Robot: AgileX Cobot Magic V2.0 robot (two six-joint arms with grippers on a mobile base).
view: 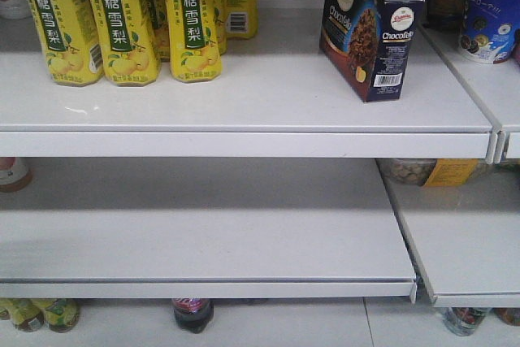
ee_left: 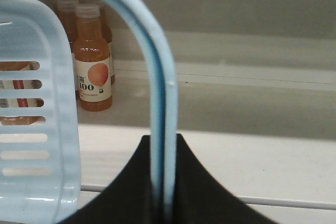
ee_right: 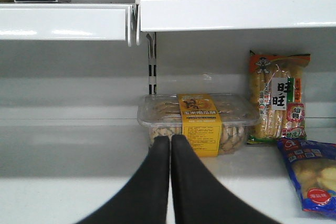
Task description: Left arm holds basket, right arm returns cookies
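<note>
cookies, boxy navy carton, stand upright on smooth white shelf.

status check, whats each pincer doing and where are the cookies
Left pincer shut on basket handle. Right pincer shut, empty, low by the middle shelf. Cookies upright on top shelf, right of yellow bottles. Nothing in the way.

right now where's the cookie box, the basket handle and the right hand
cookie box (view: 382, 42), front view, on its end panel
basket handle (ee_left: 160, 93), left wrist view, on the upright loop
right hand (ee_right: 170, 139), right wrist view, between its closed fingertips
</note>
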